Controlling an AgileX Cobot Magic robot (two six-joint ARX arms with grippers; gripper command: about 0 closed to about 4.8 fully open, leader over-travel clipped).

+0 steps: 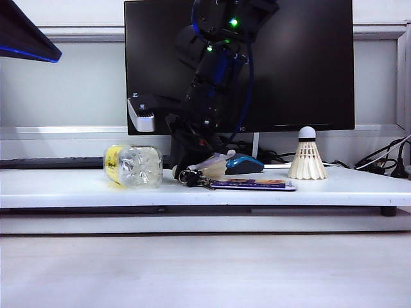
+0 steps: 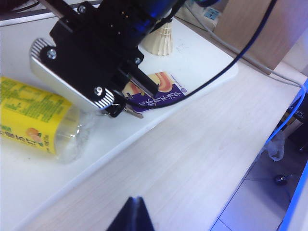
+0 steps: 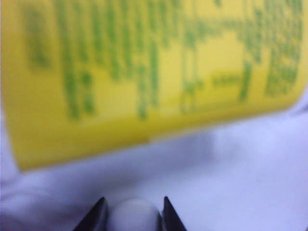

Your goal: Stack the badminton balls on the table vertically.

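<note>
- One shuttlecock (image 1: 307, 156) stands upright on the white table (image 1: 64, 189), cork tip up, near the back edge toward the right end; in the left wrist view it (image 2: 160, 41) shows partly behind the black arm.
- A second shuttlecock (image 1: 217, 164) lies on its side near the middle of the table, just behind the keys (image 1: 191, 178), and its rounded cork tip (image 3: 134, 214) sits between the two fingertips of the right gripper (image 3: 132, 215).
- The right gripper (image 1: 186, 168) is down just above the table surface near the middle, reaching in from above; its fingers stand close on both sides of the cork tip, grasping it.
- A purple card tag (image 1: 253, 185) lies flat beside the keys, toward the front edge.
- A clear plastic bottle (image 1: 133, 165) with a yellow label lies on its side left of the gripper, close to it.
- A blue computer mouse (image 1: 244, 164) rests behind the tag.
- The left gripper (image 2: 131, 216) hangs over the pale wood surface (image 2: 192, 159) in front of the table, well apart from the shuttlecocks; only a dark tip shows, and its fingers are together.
- A black monitor (image 1: 302, 64) stands behind the table.
</note>
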